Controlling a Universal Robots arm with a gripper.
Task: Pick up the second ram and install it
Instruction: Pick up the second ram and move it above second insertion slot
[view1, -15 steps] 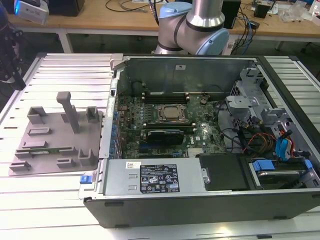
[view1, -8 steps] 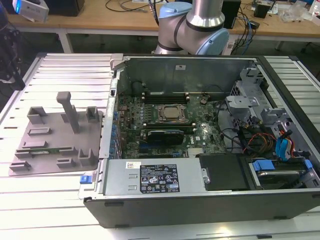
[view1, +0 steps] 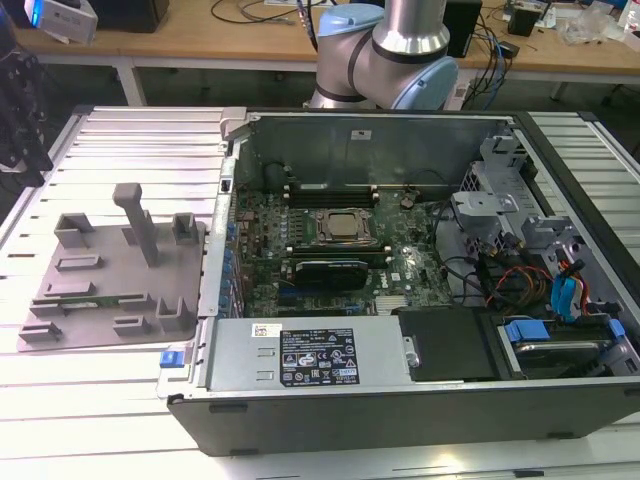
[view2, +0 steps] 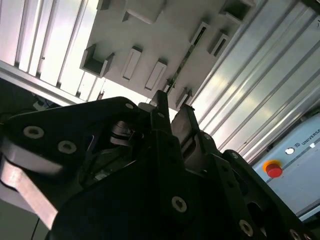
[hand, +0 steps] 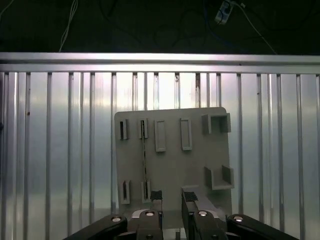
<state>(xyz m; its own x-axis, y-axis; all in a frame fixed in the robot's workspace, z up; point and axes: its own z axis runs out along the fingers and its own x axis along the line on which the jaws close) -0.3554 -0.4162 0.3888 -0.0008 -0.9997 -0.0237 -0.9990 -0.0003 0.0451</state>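
Jaws apart and empty, the gripper (hand: 172, 199) hovers over the holder tray (hand: 200, 150) edge, the second ram (hand: 145, 160) lying lengthwise just aside.

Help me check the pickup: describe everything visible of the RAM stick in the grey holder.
The RAM stick is a long, thin, narrow board, green in the exterior view and seen edge-on as a dark line in the first wrist view. It stands on its edge on the grey holder tray, each end seated in a slotted bracket. Only the tray touches it; the tool, jaws apart, is clear of it.
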